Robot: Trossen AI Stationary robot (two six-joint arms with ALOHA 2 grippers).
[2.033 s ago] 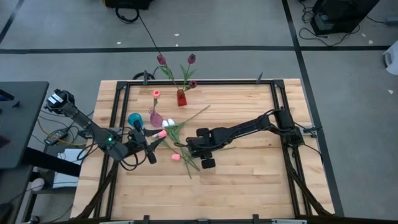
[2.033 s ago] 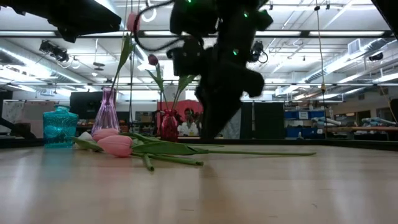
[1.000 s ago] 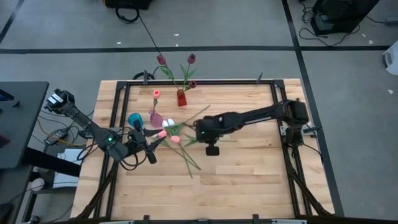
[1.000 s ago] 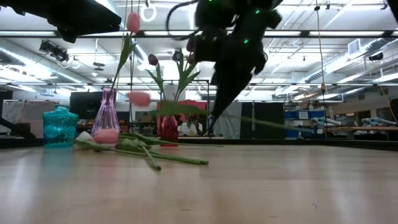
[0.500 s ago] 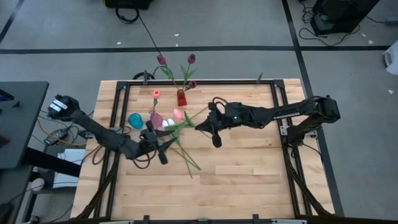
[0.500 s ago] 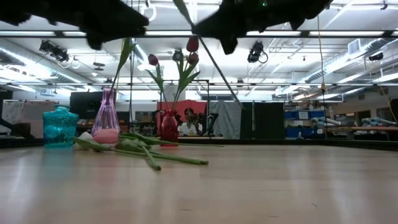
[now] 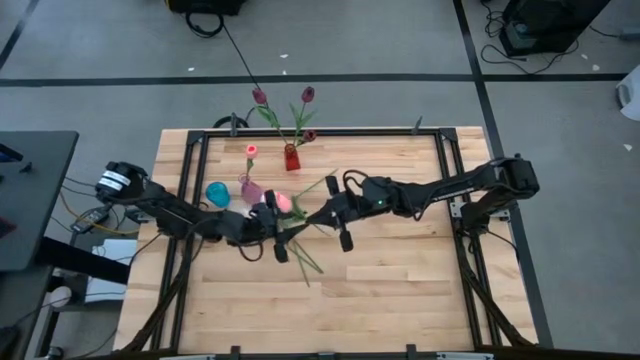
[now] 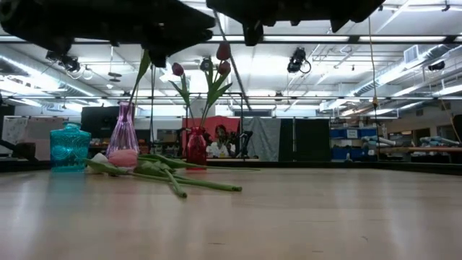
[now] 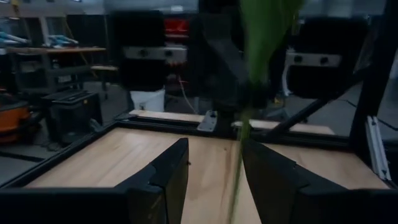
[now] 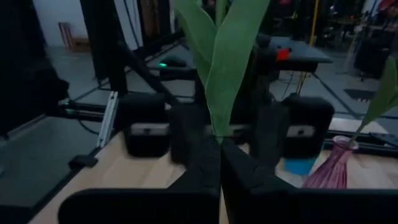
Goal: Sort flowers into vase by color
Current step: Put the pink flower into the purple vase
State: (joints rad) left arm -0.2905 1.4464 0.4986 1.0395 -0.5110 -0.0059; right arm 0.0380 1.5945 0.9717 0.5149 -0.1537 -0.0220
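Pink tulip (image 7: 284, 202) pinched in right claw (image 7: 322, 212), aloft

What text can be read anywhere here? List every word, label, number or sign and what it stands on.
None can be read.
Right arm: no lettering shows, only a small green light.
Left arm: the pale patch near its base is too small to read.
Vases and flowers: no labels.
Room behind the table: anything that might be a sign is too far off to read.

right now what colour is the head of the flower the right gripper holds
Pink: the artificial tulip's head beside the small pink glass vase, clearest in the high view.
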